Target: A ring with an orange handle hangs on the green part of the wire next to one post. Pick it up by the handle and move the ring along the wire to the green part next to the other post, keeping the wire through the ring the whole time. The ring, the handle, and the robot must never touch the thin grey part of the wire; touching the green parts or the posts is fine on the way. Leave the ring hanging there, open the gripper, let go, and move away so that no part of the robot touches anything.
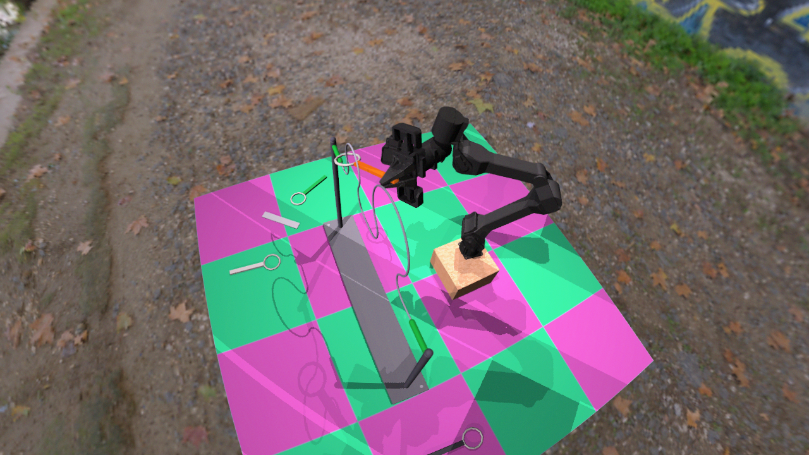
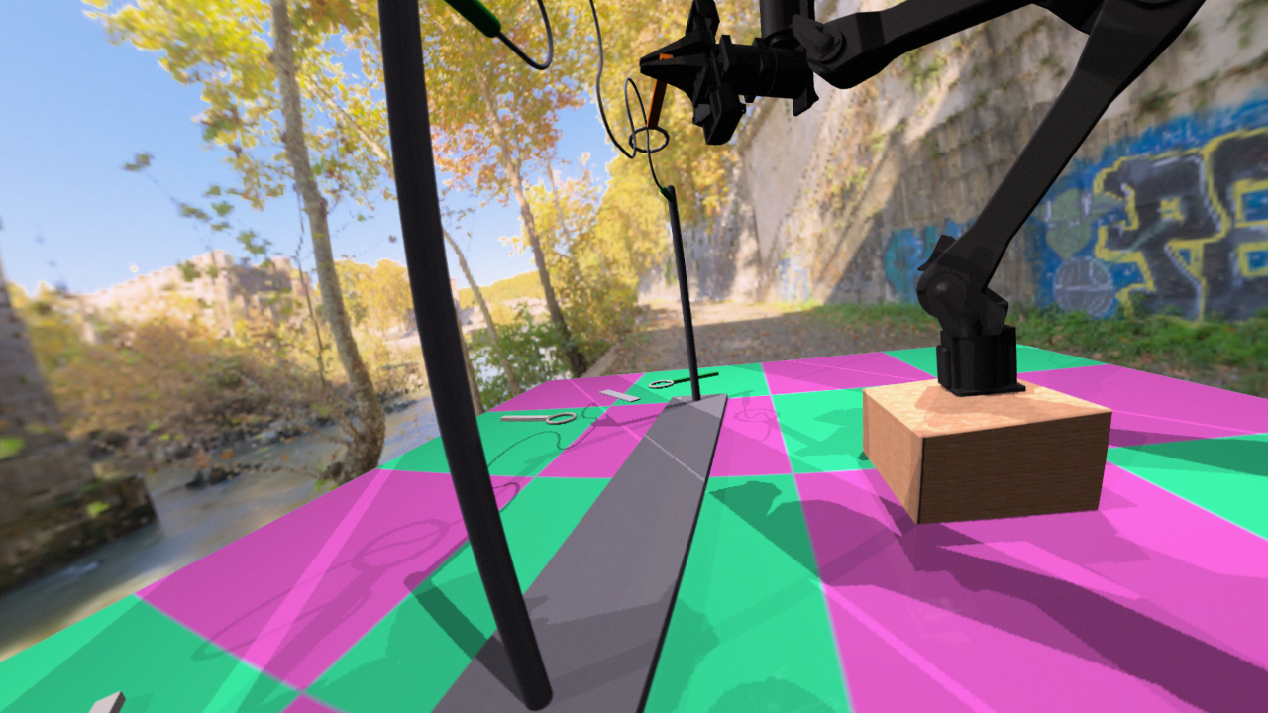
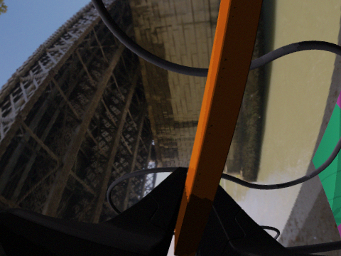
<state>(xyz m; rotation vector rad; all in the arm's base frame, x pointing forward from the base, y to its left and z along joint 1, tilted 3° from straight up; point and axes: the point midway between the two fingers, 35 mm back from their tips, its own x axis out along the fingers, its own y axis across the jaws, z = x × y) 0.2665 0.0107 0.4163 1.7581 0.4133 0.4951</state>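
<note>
My gripper (image 1: 391, 181) (image 2: 652, 62) (image 3: 190, 176) is shut on the orange handle (image 1: 370, 169) (image 2: 655, 104) (image 3: 217, 124) near its free end. The ring (image 1: 341, 164) (image 2: 666, 142) is around the thin grey wire (image 1: 408, 243) (image 2: 596, 52) (image 3: 156, 64) at the loop near the far post (image 1: 337, 192) (image 2: 684, 292), close to that post's green part (image 1: 335, 151) (image 2: 668, 192). In the exterior view the handle rises steeply from the ring. The near post (image 1: 419, 368) (image 2: 443, 355) bears the other green part (image 1: 418, 335) (image 2: 473, 15). The ring is out of the wrist view; I cannot tell whether it touches the wire.
The wire's tall bend rises just beside my fingertips in the top view. A grey base plate (image 1: 361, 294) (image 2: 611, 532) joins the posts. The arm stands on a wooden block (image 1: 463, 274) (image 2: 1010, 469). A white ring tool (image 1: 247, 268) (image 2: 524, 418) and a green-handled ring tool (image 1: 315, 185) (image 2: 700, 376) lie on the checkered table.
</note>
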